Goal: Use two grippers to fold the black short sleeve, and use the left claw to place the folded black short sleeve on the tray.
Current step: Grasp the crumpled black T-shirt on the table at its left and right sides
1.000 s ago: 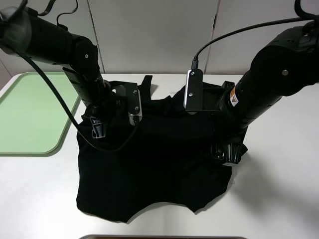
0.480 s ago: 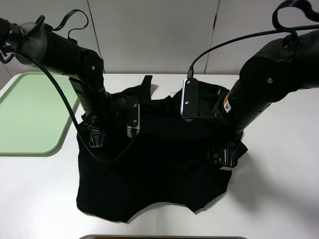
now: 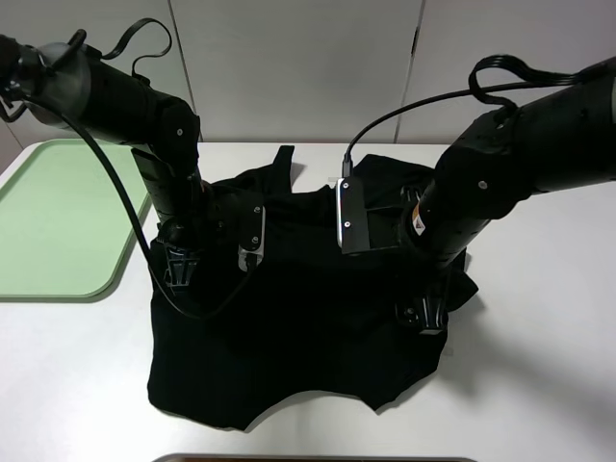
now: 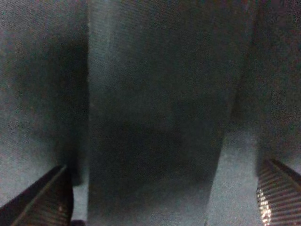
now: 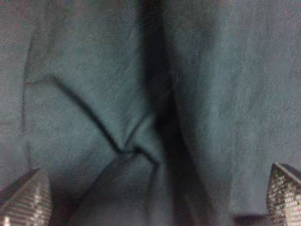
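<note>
Compared with the frame a second earlier, both arms have sunk and drawn inward over the black short sleeve (image 3: 308, 327): the left gripper (image 3: 179, 269) now sits lower on the garment's left flank, and the right gripper (image 3: 423, 313) has dropped toward its right flank. I judge this to be the approach to a two-handed pinch, with the fold itself not yet begun.

The garment lies rumpled and unfolded at the middle of the white table (image 3: 539, 375), shoulders and collar toward the near edge, hem toward the far edge. The tray (image 3: 58, 221) sits bare at the left, just beside the shirt; the left arm hides whether the two touch.

In the left wrist view both ridged fingertips (image 4: 44, 200) stand wide apart with a flat band of dark fabric between them, nothing clamped. The right wrist view shows the same: its fingertips (image 5: 26, 197) are spread to the frame's corners over a creased ridge of cloth. Both tools are thus unclenched and empty, poised directly above fabric; contact I cannot confirm.
</note>
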Motion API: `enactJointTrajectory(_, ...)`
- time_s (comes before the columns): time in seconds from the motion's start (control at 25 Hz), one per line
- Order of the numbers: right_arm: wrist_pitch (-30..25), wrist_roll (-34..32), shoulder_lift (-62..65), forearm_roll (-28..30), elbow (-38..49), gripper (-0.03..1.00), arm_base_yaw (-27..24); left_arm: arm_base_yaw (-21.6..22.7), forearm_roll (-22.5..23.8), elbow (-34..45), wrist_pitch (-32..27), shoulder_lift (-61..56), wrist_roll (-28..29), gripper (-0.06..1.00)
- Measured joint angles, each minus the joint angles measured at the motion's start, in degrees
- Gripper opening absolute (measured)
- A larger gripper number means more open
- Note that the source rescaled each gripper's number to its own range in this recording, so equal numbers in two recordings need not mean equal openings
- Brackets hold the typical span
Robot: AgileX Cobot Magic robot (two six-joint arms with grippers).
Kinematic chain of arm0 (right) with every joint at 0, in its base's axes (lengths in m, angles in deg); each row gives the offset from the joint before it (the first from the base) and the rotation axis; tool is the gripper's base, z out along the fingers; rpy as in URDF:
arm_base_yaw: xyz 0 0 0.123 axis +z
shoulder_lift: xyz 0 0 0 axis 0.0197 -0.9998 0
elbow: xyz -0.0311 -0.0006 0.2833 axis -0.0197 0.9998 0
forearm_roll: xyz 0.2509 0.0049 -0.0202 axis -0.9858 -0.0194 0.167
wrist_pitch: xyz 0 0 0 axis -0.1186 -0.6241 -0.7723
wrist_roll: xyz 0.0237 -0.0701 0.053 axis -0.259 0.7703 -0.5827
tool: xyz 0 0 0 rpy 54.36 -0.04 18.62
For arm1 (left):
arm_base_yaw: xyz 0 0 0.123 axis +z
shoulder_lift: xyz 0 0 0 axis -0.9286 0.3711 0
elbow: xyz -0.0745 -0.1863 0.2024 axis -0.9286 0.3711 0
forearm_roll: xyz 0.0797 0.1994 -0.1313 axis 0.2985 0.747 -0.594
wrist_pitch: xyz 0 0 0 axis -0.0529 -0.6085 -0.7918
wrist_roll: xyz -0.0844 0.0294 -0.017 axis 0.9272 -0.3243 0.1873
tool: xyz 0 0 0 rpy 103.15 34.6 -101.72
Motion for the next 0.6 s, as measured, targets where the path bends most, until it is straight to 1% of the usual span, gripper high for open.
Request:
enactJointTrajectory(0.44, 2.6, 0.2, -4.6, 0.4, 0.0, 1.0, -0.4, 0.0, 0.1, 0.0, 0.0, 0.0, 0.0, 0.77)
enactJointTrajectory(0.6, 2.8, 0.2, -5.3, 0.4, 0.0, 1.0, -0.4, 0.0, 0.1, 0.0, 0.0, 0.0, 0.0, 0.77)
